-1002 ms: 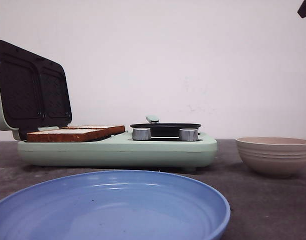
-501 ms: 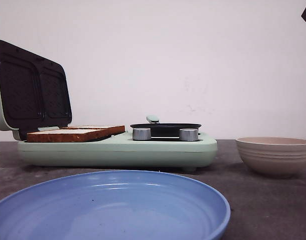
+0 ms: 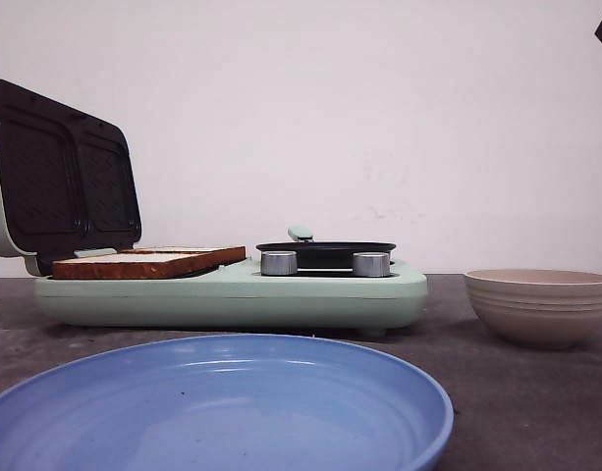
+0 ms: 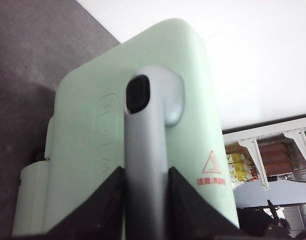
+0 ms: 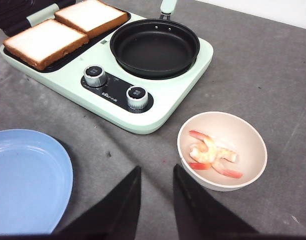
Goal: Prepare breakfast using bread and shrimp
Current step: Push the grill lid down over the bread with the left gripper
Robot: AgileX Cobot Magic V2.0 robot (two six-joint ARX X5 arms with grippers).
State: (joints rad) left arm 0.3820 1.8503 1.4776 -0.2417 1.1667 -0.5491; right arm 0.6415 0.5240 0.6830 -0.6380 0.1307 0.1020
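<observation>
I work at a staged test bench, not a home kitchen. The dark grey table (image 5: 272,65) stands against a bare white wall (image 3: 379,118) and carries a blue plate, a beige bowl and a mint-green breakfast maker (image 5: 157,105). Behind it, my left wrist camera shows store-type shelving (image 4: 272,155) with packaged goods.

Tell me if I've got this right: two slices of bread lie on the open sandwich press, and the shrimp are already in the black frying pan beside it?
Not quite. The bread does lie on the open press, but the black frying pan is empty. The shrimp are in the beige bowl on the table, as the right wrist view shows.
</observation>
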